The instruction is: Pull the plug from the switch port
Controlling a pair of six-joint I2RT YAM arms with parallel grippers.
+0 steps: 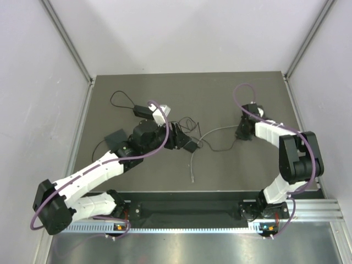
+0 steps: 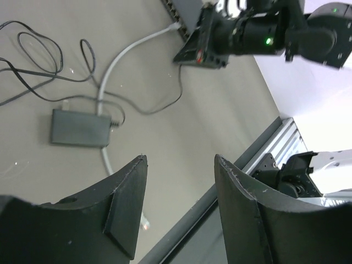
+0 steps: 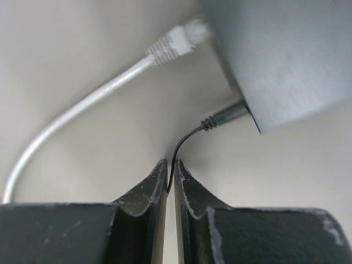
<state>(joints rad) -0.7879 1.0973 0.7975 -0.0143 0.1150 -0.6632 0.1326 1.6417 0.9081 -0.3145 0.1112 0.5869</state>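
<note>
Right claw [image 3: 171, 166] pinching black cable [image 3: 190, 135]; its plug [image 3: 228, 114] seated in switch [image 3: 286, 55]. Left claw [image 2: 180, 160] spread.

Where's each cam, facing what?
Top external: above and behind, facing down at the table; left arm, right arm show.
Left wrist: on the left arm, facing across the table to the switch; open fingers below.
Right wrist: on the right arm, close on the switch; fingers pinch the black cord.
Shared: wrist views both show switch, white cable.

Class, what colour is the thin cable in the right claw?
Black; the thin cable in the right claw shows best in the right wrist view.
</note>
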